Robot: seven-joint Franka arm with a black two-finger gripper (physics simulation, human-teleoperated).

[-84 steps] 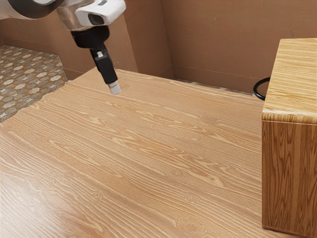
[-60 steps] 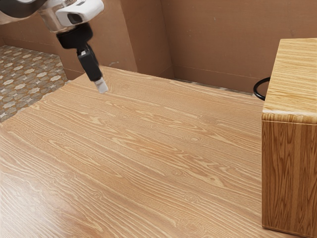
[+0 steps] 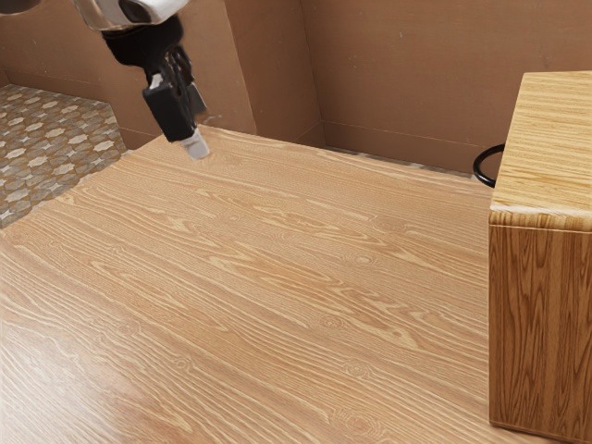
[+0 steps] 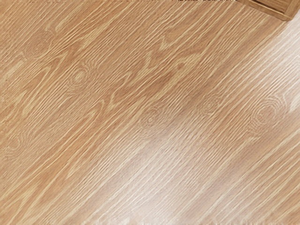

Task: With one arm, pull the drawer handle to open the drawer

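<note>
Table (image 3: 277, 277): wood-grain top on which everything is carried; bare between gripper and cabinet.
Cabinet (image 3: 546, 277): wooden box set at the table edge on the exterior view's right, upright. The drawer front is turned away from the camera, so open or shut cannot be read. One corner of it is caught in the wrist view (image 4: 269, 7), far off past bare tabletop.
Gripper (image 3: 194, 144): hung above the table's far corner on the exterior view's left, tilted, tip pointed down and toward the cabinet. Nothing is held. Spread or pressed together: cannot be told, as it is seen side-on and no gap is made out.
Handle (image 3: 483, 165): thin black loop, partly hidden behind the cabinet's far face, near the table's far edge.
Step (judged): approach not yet begun; the drawer is untouched.
Risk 1: handle missed or only clipped, caused by its being half hidden and thin; little margin is given for alignment.
Risk 2: cabinet top or side struck on the way across, caused by a straight-line reach taken too low.
Risk 3: the whole cabinet dragged instead of the drawer, if the pull is made off-axis.
Risk 4: loop slipped out of, if it is hooked shallow.
Handle vs gripper: well apart, across the table's full width, lower than the tip; not touching, not lined up.
</note>
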